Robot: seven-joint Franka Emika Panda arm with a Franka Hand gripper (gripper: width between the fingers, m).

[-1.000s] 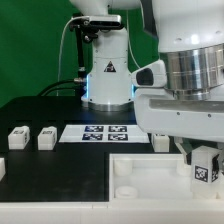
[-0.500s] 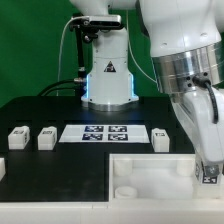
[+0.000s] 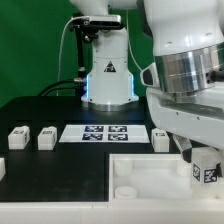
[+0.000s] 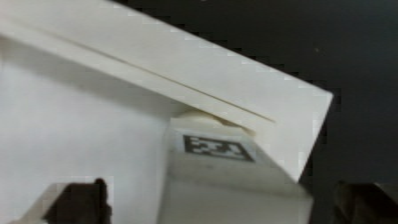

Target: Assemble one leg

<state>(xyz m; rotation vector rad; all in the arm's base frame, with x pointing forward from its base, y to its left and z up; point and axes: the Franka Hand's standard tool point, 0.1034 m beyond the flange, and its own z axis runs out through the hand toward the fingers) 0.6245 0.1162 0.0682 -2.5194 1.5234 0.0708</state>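
A leg [image 3: 206, 172], a small white post with a black-and-white marker, stands upright at the corner of the large white tray [image 3: 140, 180] on the exterior view's right. My gripper [image 3: 203, 158] straddles it from above. In the wrist view the leg [image 4: 222, 150] stands between my two dark fingers [image 4: 80, 200], with a gap showing on each side, so the jaws stand open around it. The tray's wall [image 4: 196, 70] runs behind the leg. The leg's foot is hidden.
Three more legs lie on the black table: two [image 3: 18, 137] [image 3: 46, 138] on the exterior view's left and one [image 3: 160, 138] by the marker board [image 3: 105, 132]. Another white part [image 3: 2, 168] lies at the left edge. The robot base [image 3: 107, 75] stands behind.
My wrist swung round half a second ago and has turned back to about where it was a second ago. The leg stays at the tray's corner.
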